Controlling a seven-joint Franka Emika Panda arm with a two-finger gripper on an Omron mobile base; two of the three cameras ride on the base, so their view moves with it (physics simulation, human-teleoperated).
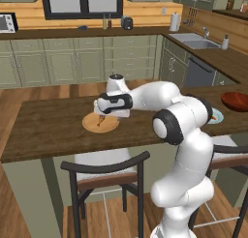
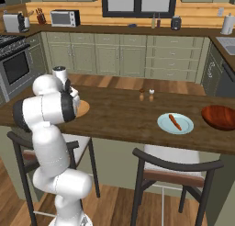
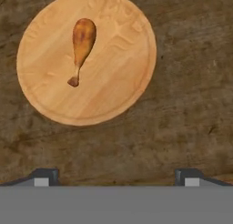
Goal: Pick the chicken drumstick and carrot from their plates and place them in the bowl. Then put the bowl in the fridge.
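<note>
Approach to the first pick. Toward the left end of the wooden counter [image 1: 48, 121] lies the tan wooden plate [image 3: 113, 77] carrying the chicken drumstick [image 3: 82, 43], bulb end away from the thin bone. The gripper [image 3: 116, 176] hovers above the plate, jaws spread wide and empty, its centre offset from the drumstick. Further right, near the counter's front edge, the carrot [image 2: 175, 121] rests on the pale blue plate [image 2: 163, 125]; the bowl [image 2: 220, 117] stands at the right end. The next move probably calls for centring over the drumstick, descending, then closing across it.
</note>
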